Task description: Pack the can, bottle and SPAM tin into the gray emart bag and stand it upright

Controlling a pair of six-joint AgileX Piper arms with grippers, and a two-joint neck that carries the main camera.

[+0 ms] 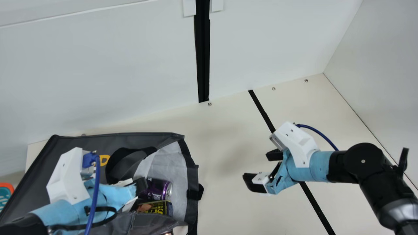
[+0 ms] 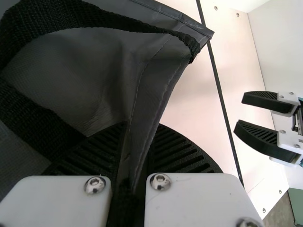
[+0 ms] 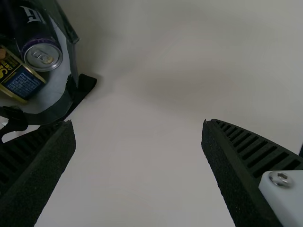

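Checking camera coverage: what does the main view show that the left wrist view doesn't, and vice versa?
Main view: purple can, SPAM tin, orange-rimmed teal item, vertical black wall strip.
Left wrist view: green panel, close-up of a gray bag fold between the left hand's fingers.
Both: bag, left hand, open right hand, black table line.

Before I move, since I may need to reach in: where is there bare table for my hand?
The cream table is bare between the gray emart bag's mouth and the right end effector, and beyond that between the black stripe and back wall. The bag's mouth is crowded: purple can, SPAM tin, and the left end effector pinching bag fabric.
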